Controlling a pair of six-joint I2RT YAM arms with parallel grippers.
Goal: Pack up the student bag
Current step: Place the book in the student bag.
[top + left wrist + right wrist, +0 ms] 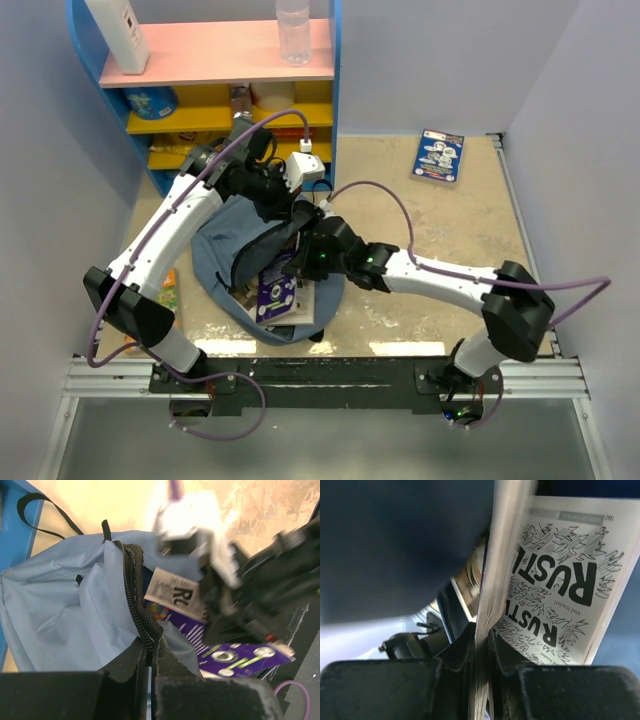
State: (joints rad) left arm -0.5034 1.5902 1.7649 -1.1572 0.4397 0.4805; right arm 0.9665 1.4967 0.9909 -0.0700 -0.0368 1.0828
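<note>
The slate-blue student bag (pixel 222 252) lies on the table between the arms with its mouth open. My left gripper (pixel 149 647) is shut on the bag's black zipper edge (pixel 134 600) and holds the opening up. My right gripper (pixel 482 640) is shut on the edge of a book (pixel 555 590) whose open page reads "RUSTLE". In the top view the right gripper (pixel 305 250) is at the bag's mouth. A purple book (pixel 275 288) lies half inside the bag and also shows in the left wrist view (pixel 240 656).
A blue, pink and yellow shelf unit (pixel 215 70) stands at the back left with a white bottle (pixel 120 35) and a clear bottle (pixel 293 30) on top. A blue book (pixel 438 154) lies at the back right. Grey walls close in both sides.
</note>
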